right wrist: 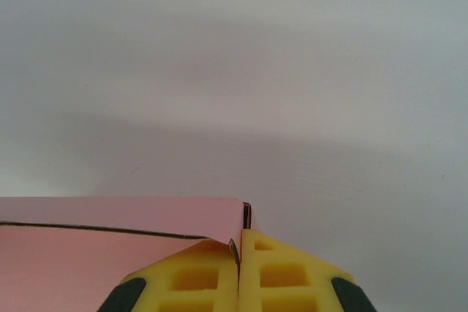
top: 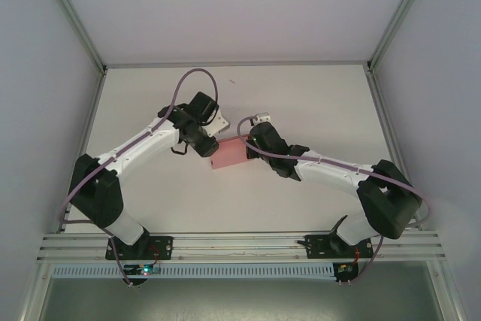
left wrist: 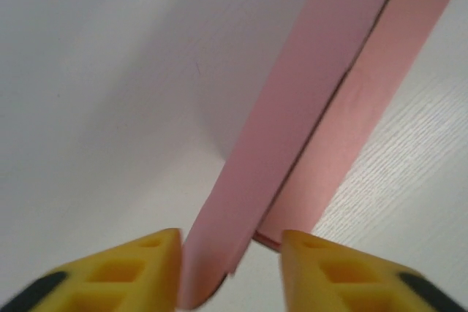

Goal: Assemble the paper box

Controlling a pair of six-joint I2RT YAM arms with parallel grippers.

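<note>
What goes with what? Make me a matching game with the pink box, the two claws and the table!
Things:
1. paper box
2. left claw
3. right claw
4. table

Descriptions:
A. white
B. yellow fingers pressed together, with a thin card edge caught between them
C. pink
D. yellow fingers apart, with card between them

Pairs: 1-C, 2-D, 3-B, 4-A
</note>
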